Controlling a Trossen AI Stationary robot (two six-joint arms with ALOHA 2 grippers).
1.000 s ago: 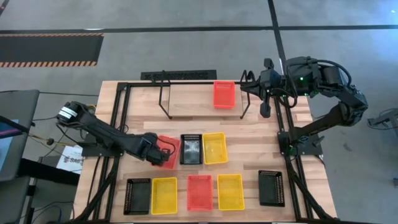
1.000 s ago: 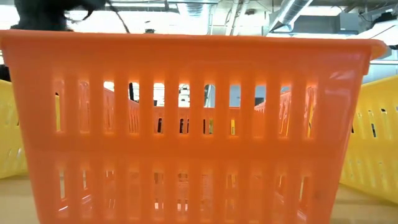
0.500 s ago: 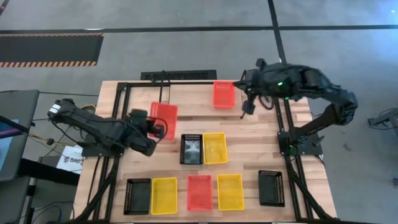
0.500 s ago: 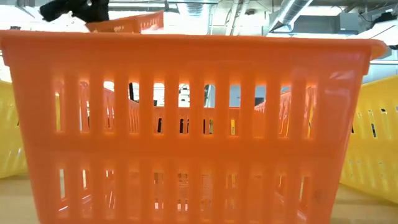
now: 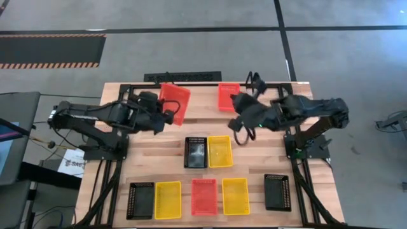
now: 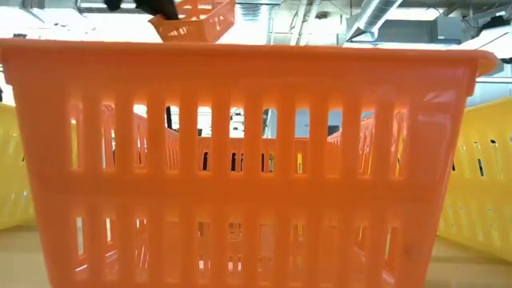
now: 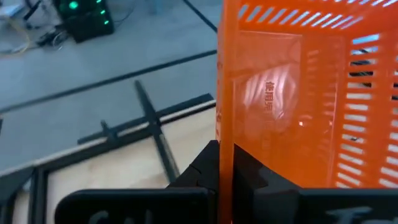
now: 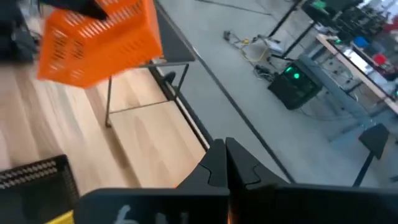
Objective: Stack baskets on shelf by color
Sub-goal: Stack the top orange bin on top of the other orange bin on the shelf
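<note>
My left gripper (image 5: pixel 165 110) is shut on a red basket (image 5: pixel 175 102) and holds it in the air at the left end of the shelf (image 5: pixel 252 79). In the low view the held basket (image 6: pixel 196 20) shows high up. A second red basket (image 5: pixel 227 95) rests by its bottom on the shelf's right part. My right gripper (image 5: pixel 236 108) hovers shut and holds nothing, just in front of that basket, pointing toward the held one (image 8: pixel 96 43). My left gripper pinches one wall of the red basket at its rim (image 7: pixel 225 127), one finger inside the basket and one outside. The fingers come about level from the table's left side. The basket is lifted clear and tilted, its open top turned sideways.
On the table stand a black basket (image 5: pixel 195 152) beside a yellow one (image 5: pixel 219 151). Along the near edge are black (image 5: pixel 140 200), yellow (image 5: pixel 168 200), red (image 5: pixel 203 196), yellow (image 5: pixel 235 195) and black (image 5: pixel 277 192) baskets. The near red one (image 6: pixel 248 160) fills the low view.
My left gripper has lifted the red basket off the table and carried it up and toward the far edge, to the shelf's left end, tipping it as it rose. My right gripper has swung from the shelf's right end toward the table's left and down a little.
</note>
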